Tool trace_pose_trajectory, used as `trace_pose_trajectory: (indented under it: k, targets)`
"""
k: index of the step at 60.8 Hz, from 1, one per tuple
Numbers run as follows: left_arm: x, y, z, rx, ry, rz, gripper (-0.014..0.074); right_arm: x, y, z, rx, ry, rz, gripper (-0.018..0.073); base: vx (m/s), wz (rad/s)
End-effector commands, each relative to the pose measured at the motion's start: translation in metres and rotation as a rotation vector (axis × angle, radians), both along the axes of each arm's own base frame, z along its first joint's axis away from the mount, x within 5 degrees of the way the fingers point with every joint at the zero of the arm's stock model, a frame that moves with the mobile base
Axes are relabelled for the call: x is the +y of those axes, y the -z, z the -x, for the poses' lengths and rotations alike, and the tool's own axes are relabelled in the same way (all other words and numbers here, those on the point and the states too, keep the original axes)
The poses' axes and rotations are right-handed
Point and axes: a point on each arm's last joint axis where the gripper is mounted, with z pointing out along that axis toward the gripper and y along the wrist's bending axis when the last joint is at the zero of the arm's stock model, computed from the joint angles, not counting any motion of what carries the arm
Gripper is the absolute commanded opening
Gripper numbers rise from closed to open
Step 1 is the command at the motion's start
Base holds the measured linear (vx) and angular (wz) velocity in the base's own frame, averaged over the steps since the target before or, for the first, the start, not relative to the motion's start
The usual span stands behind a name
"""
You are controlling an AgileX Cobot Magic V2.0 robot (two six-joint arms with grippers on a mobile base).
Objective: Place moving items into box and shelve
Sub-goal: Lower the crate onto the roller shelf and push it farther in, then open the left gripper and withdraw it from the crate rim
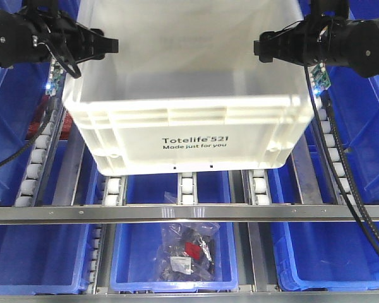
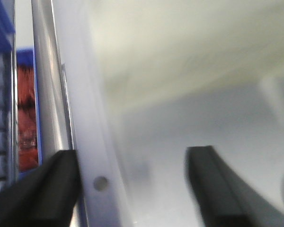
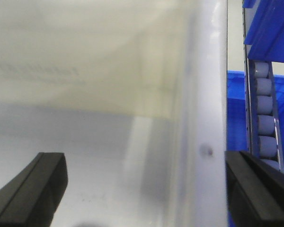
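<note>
So the box [image 1: 189, 120] is sitting on the shelf's roller tracks [image 1: 187, 188], print facing out, with blue bins [image 1: 170, 265] on the level below. Both hands straddle its side rims: the left hand [image 2: 132, 189] has one finger outside the wall and one inside, spread open, not pinching, and the right hand [image 3: 144, 189] mirrors that on its side. Looks like they're placed to steer or slide it along the rollers. Can't see the plush toys from these angles.
</note>
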Motion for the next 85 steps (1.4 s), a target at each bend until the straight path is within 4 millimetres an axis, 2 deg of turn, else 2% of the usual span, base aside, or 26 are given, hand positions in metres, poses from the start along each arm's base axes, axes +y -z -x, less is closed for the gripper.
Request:
trace_pose_trajectory:
  k: [1, 19, 31, 42, 66, 85]
  targets:
    - [-0.001, -0.04, 0.004, -0.188, 0.007, 0.044, 0.0661, 0.001, -0.035, 0.003, -0.16, -0.017, -0.019, 0.071, 0.0, 0.0]
    - [-0.001, -0.042, 0.004, -0.204, 0.007, 0.047, 0.0627, 0.0, -0.039, 0.004, -0.191, -0.03, 0.014, 0.0665, 0.0, 0.0]
    - [0.0, -0.051, 0.008, -0.233, 0.007, 0.056, 0.0609, 0.0, -0.039, 0.004, -0.198, -0.037, 0.034, 0.0645, 0.0, 0.0]
    - [0.0, -0.05, 0.008, -0.221, 0.007, 0.053, 0.0596, 0.0, -0.039, 0.004, -0.194, -0.035, 0.03, 0.0617, 0.0, 0.0]
    - [0.001, -0.046, 0.009, -0.178, 0.008, 0.041, 0.0585, 0.0, -0.038, 0.004, -0.188, -0.035, 0.032, 0.0494, 0.0, 0.0]
    - [0.001, -0.046, 0.009, -0.177, 0.008, 0.04, 0.0585, 0.0, -0.038, 0.004, -0.188, -0.035, 0.032, 0.044, 0.0, 0.0]
